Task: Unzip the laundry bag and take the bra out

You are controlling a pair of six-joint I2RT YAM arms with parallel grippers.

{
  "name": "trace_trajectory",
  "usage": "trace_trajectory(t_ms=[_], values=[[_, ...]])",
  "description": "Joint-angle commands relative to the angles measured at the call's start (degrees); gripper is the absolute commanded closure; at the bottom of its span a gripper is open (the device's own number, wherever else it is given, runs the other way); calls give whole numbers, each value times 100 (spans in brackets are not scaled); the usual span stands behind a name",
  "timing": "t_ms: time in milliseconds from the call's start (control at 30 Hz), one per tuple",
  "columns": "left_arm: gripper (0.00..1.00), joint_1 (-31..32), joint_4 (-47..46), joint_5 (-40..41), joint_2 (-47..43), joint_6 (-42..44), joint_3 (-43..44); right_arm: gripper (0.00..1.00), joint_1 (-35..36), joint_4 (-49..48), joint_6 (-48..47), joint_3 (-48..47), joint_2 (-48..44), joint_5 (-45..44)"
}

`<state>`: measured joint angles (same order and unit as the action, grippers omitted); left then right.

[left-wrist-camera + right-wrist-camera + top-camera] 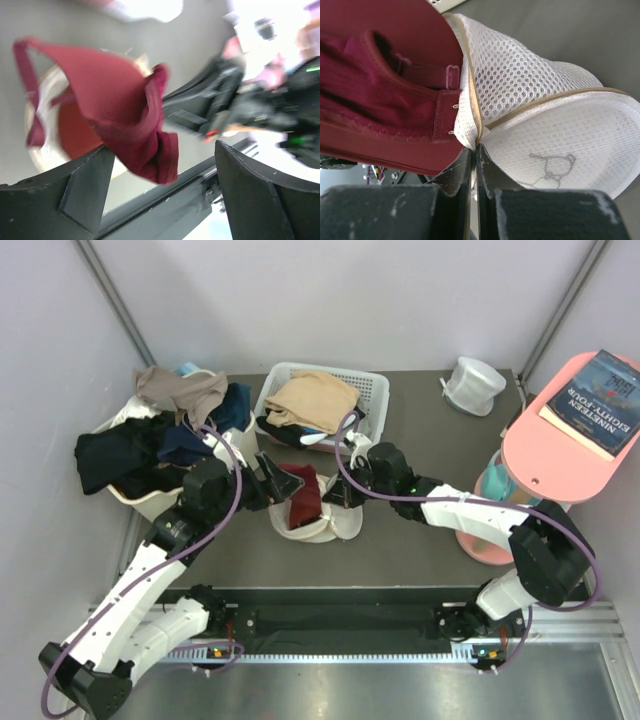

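Our right arm stretches low, right gripper [476, 150] clamped on the laundry bag [535, 90] at its zipper seam, maroon bra [380, 105] bulging just left of the jaws. Our left gripper [164, 150] gapes wide, bra just ahead.

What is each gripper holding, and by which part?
The right gripper pinches the laundry bag at its zipper seam. The left gripper is open, gripping nothing; the bra lies beyond it.

Top cam sits above and behind both arms, looking down from far off. Each wrist cam peers out past its own fingers. The left gripper [164, 150] cam has the bra [115, 100] just ahead, and the right gripper [475, 150] cam is jammed right up against the laundry bag [520, 80]. All three catch that bag.
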<state>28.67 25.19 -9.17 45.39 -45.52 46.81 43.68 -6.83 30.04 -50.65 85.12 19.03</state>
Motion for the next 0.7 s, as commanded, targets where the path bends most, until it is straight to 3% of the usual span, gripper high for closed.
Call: trace_trajectory(t_ms=[0, 200, 400, 500, 667], values=[[14, -10, -946, -288, 93, 384, 329, 100, 149, -64, -130, -155, -233, -101], [9, -1, -402, 142, 550, 1078, 759, 100, 202, 76, -183, -217, -233, -171], [1, -36, -139, 1047, 41, 1379, 1067, 100, 211, 269, -218, -322, -180, -242], [1, -54, 223, 952, 58, 1143, 1226, 100, 211, 340, -244, -349, -180, -242], [1, -54, -1181, -119, -135, 203, 271, 100, 220, 340, -244, -279, -207, -233]])
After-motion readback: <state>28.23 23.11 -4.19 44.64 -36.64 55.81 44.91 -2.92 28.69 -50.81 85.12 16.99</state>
